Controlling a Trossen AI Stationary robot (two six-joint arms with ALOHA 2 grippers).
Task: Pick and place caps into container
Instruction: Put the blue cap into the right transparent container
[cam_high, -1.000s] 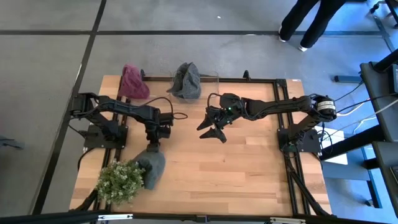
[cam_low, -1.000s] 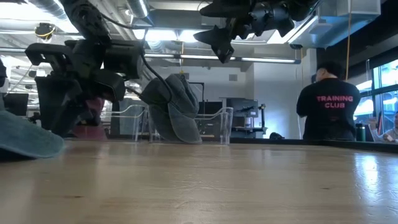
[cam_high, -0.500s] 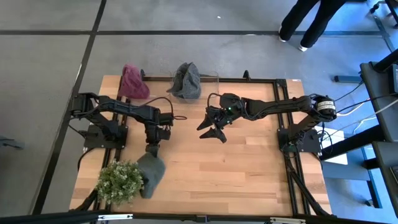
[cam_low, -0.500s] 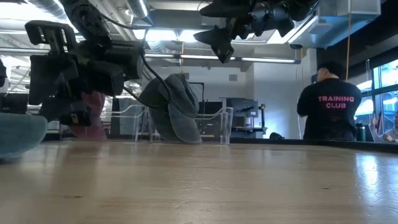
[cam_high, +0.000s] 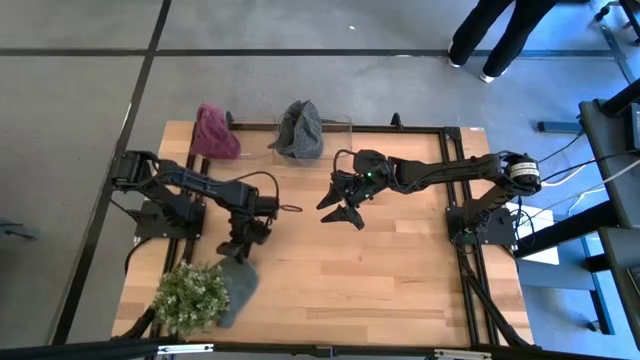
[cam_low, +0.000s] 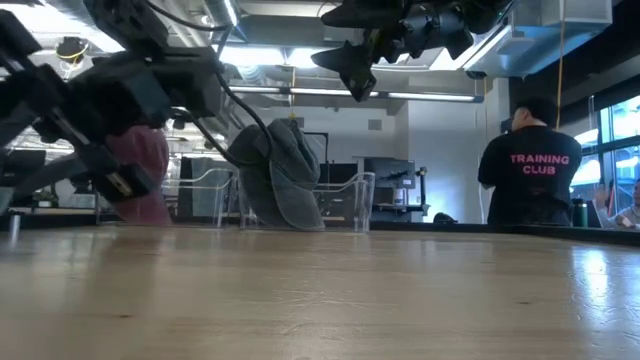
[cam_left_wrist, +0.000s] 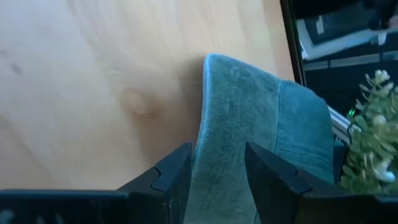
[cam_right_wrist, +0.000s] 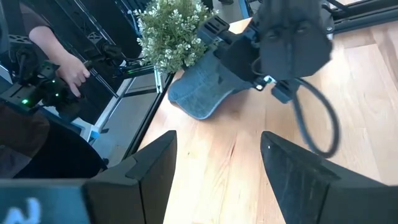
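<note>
One grey-green cap (cam_high: 232, 287) lies near the table's front left corner, its far side tucked against the plant (cam_high: 188, 297); the left gripper (cam_high: 241, 248) reaches down at a slant onto its brim, and in the left wrist view the fingers (cam_left_wrist: 173, 175) straddle the cap's edge (cam_left_wrist: 249, 124) with a narrow gap, though whether they pinch the fabric cannot be told. Another grey cap (cam_high: 299, 128) droops over the near wall of the container (cam_high: 343, 127) at the back edge, and the maroon cap (cam_high: 215, 132) sits just left of it, by the back left corner. Bare wood spreads across the middle and the right half of the table (cam_high: 400, 280) (ample room to move). Above the middle the right gripper (cam_high: 341, 211) hangs well clear of the wood, fingers spread wide and holding nothing. Behind the table stands a person (cam_low: 524, 170) whose dark shirt reads "TRAINING CLUB".
</note>
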